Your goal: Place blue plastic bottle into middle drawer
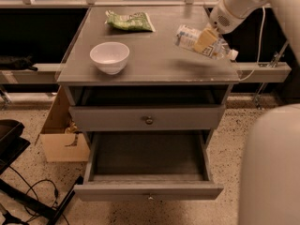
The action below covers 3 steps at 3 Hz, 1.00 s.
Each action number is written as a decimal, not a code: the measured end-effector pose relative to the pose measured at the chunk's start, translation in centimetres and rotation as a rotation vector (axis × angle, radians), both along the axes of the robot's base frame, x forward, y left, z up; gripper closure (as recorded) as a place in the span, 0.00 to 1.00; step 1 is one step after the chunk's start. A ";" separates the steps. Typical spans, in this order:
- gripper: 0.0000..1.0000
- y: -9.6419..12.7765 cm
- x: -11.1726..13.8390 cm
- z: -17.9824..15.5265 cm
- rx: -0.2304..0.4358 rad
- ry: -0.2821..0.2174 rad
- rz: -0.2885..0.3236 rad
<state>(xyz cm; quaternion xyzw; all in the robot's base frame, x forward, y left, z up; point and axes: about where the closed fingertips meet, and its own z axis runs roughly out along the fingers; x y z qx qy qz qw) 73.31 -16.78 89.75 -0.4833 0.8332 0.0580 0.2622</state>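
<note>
The blue plastic bottle (188, 36) is a small clear bottle with a white-and-blue label and a white cap (233, 55). It hangs tilted just above the right side of the cabinet top, casting a shadow below it. My gripper (205, 41) comes down from the upper right, and its tan fingers (202, 43) are shut across the bottle's middle. The middle drawer (147, 157) is the lowest grey drawer. It is pulled open, dark and bare inside, with a small knob (149, 197) on its front.
A white bowl (109, 56) stands on the left of the cabinet top (154, 60) and a green snack bag (129, 21) lies at the back. The drawer above (149, 120) is closed. A cardboard box (63, 142) stands on the floor at the left. My white arm body (272, 172) fills the lower right.
</note>
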 end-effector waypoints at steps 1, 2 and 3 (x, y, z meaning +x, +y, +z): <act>1.00 -2.9 -4.8 7.0 0.077 -0.182 -0.055; 1.00 -2.1 -11.7 13.0 0.106 -0.340 -0.027; 1.00 0.1 -17.2 10.8 0.095 -0.327 0.030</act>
